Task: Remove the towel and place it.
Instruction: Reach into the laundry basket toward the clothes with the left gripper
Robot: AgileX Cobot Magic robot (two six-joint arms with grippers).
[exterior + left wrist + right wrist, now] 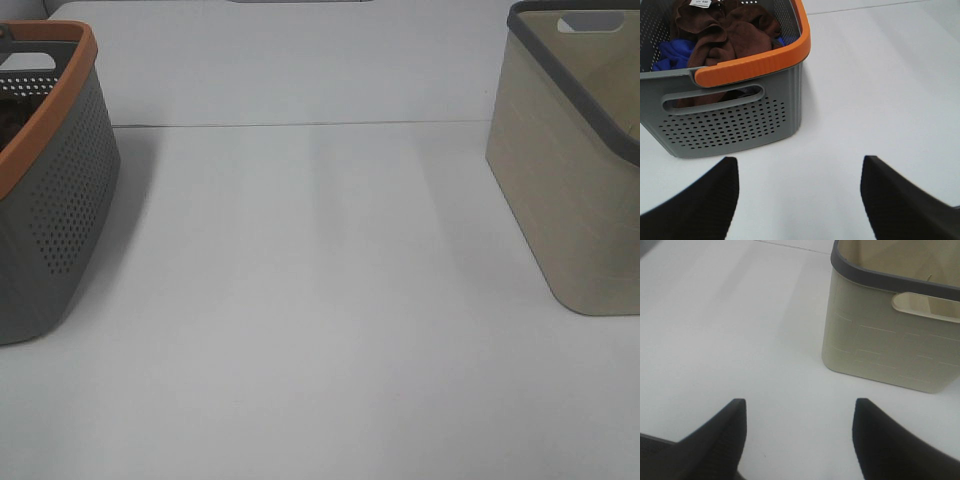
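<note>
The dark brown towel point(725, 37) lies crumpled inside the grey basket with an orange rim point(752, 65), its small white tag point(700, 3) at the far side. That basket stands at the left edge of the exterior high view point(60, 190); a dark patch of the towel point(12, 115) shows inside it there. My left gripper point(800, 200) is open and empty, hovering over the table short of the basket's handle side. My right gripper point(797, 437) is open and empty, over the table short of the beige basket point(890, 335). Neither gripper shows in the exterior high view.
The beige basket with a dark grey rim point(580, 170) stands at the right of the white table point(320, 300); what shows of its inside holds nothing. A blue cloth point(672, 52) lies beside the towel in the grey basket. A seam crosses the table at the back point(300, 125).
</note>
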